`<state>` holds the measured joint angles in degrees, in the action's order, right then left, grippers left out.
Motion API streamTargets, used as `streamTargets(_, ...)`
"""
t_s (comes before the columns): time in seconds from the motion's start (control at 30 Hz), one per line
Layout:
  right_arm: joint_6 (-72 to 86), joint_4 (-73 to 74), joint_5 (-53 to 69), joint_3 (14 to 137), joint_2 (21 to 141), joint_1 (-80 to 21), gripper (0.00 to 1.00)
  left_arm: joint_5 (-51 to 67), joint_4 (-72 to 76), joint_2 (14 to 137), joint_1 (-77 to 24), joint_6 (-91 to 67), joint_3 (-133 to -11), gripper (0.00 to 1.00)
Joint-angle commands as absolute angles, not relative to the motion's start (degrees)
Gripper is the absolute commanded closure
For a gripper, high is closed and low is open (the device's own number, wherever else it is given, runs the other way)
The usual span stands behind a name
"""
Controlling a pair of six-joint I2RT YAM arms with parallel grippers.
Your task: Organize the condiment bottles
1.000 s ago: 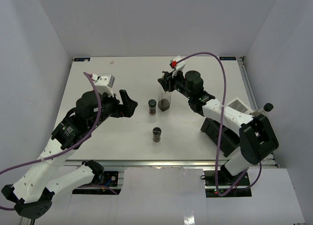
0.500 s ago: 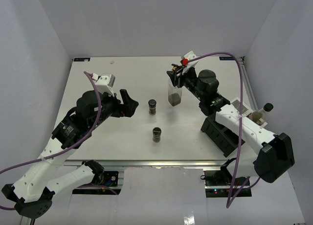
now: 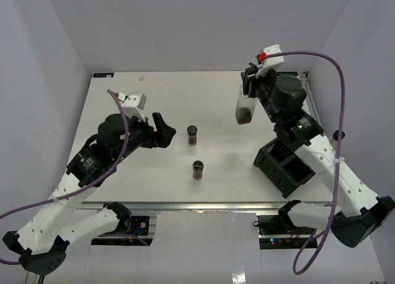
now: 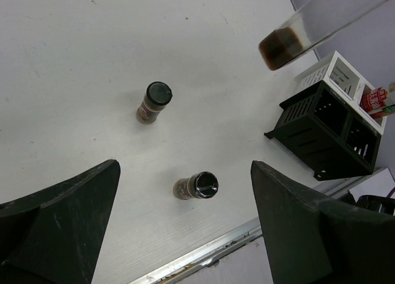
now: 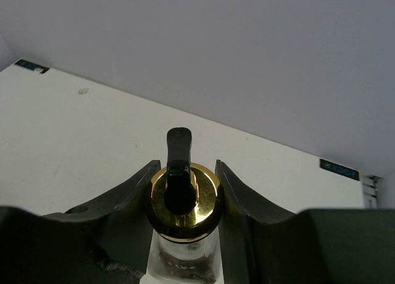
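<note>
White bench point(image 3: 154, 99) lay under pale grey walls. A clear bottle with a gold top, a black spout and a little dark liquid at its bottom point(image 3: 245, 106) point(image 5: 183, 200) point(image 4: 290, 42) hung below the right jaws. They were closed narrowly on either side of its gold top and held it clear of the bench, over the far right part.

Well to the left of those jaws, two small dark jars with black lids stood upright and apart on the bench. The farther jar point(image 3: 192, 134) point(image 4: 153, 102) stood just beside the left jaws, on their right in the top view. The nearer jar point(image 3: 198, 169) point(image 4: 196, 186) showed between the two black fingers point(image 4: 68, 228) in the left wrist view.

The left jaws were spread wide and held nothing, hovering above the bench.

A black open-topped box with dividers point(image 3: 287, 167) point(image 4: 324, 133) sat on the near side of the right jaws, by the right edge of the bench. Just beyond it, in the left wrist view, were a white open box point(image 4: 338, 74) and a bottle with a red-and-white label point(image 4: 373, 101), mostly hidden. A purple cable point(image 3: 321, 55) arched from the right wrist.
</note>
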<state>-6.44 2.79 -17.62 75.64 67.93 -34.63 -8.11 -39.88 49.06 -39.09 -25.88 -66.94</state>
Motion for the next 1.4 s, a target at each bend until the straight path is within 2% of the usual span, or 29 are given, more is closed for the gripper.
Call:
streamTargets(0.0, -9.44, 6.30, -28.49, 83.74, 63.83, -32.24, 0.92, -7.14, -39.55, 48.53, -38.94, -26.45, -68.77, 0.02)
streamTargets(0.5, -5.38, 16.25, -32.08, 81.10, 57.85, -12.99, 0.92, -7.32, -40.73, 48.29, -38.94, -25.80, -69.76, 0.02)
streamTargets(0.9, -2.95, 11.65, -38.22, 75.28, 57.31, -10.06, 0.92, -7.51, -40.43, 49.01, -38.94, -25.39, -69.56, 0.02)
streamTargets(1.37, -0.75, 5.35, -39.11, 68.55, 57.06, -6.54, 0.92, -7.38, -39.11, 48.76, -38.94, -25.68, -67.59, 0.02)
